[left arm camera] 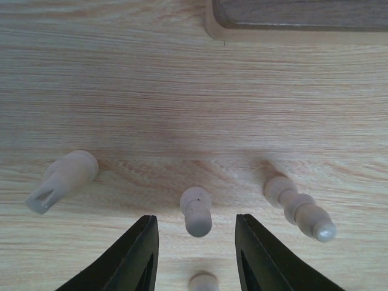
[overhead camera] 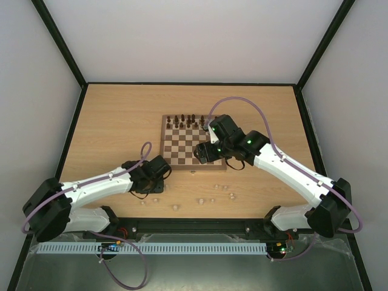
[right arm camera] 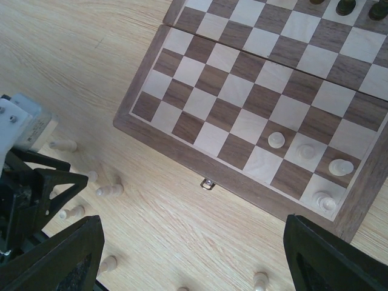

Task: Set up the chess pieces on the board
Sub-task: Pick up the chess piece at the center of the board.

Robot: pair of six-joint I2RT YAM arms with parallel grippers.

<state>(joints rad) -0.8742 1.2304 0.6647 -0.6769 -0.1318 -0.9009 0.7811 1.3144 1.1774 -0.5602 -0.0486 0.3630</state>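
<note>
While my left gripper hovers low over the table, just off the near edge of the board, its jaws stand apart with nothing pinched. One small pale piece stands upright right between the fingers. That, I reckon, is the point of this pose: a straight close should take it. A second standing piece and a third standing piece are about as far off the board's edge, outside the jaws.

Over the board's near-right corner my right gripper is spread wide and empty. Four placed pale pieces stand on that corner's squares, and dark pieces keep the far edge. Loose pale pieces litter the table off the near edge, either side of the latch. Plenty left to set, I'd say. I read the right arm as holding over the board so the left can pick unhindered.
</note>
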